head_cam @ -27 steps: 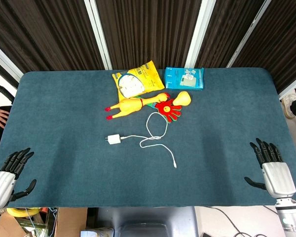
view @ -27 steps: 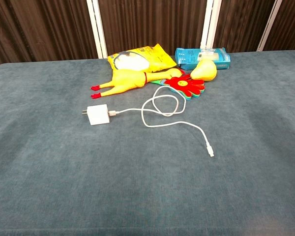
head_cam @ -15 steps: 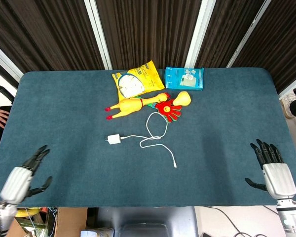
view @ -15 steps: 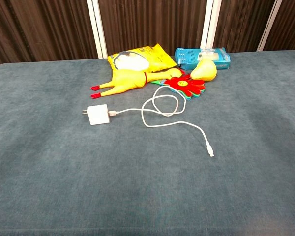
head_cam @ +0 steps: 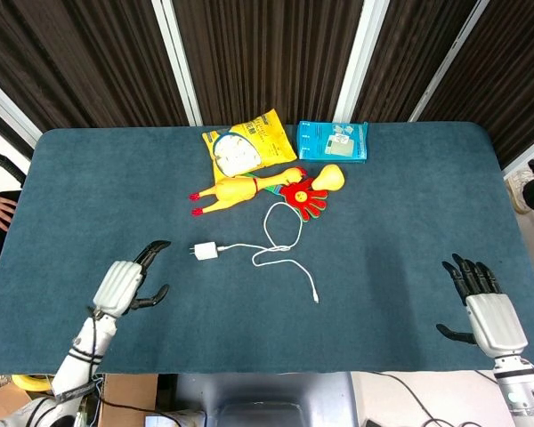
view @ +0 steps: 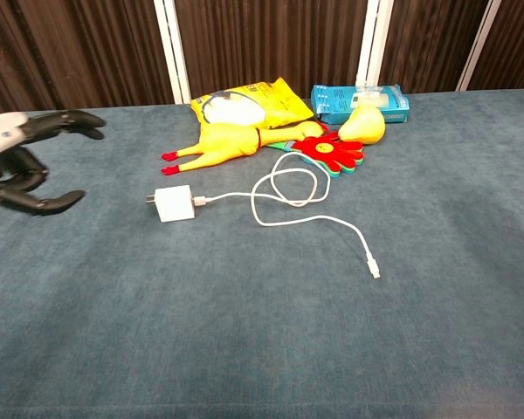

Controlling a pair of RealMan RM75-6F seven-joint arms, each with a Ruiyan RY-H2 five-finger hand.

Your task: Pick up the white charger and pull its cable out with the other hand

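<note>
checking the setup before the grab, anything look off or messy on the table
Nothing stands out. The white charger lies flat with its cable plugged in and loosely looped. The toys behind are piled but intact. The left hand is near the charger, touching nothing.

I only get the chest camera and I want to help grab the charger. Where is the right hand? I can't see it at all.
Observer: The right hand is at the near right edge of the table, far from the charger.
Operator: Is it holding anything?
Observer: No, it is spread open and empty.
Operator: My picture cuts off the left hand. Is it touching the charger?
Observer: No. The head view shows the whole left hand, open, with bare table between it and the charger.
</note>
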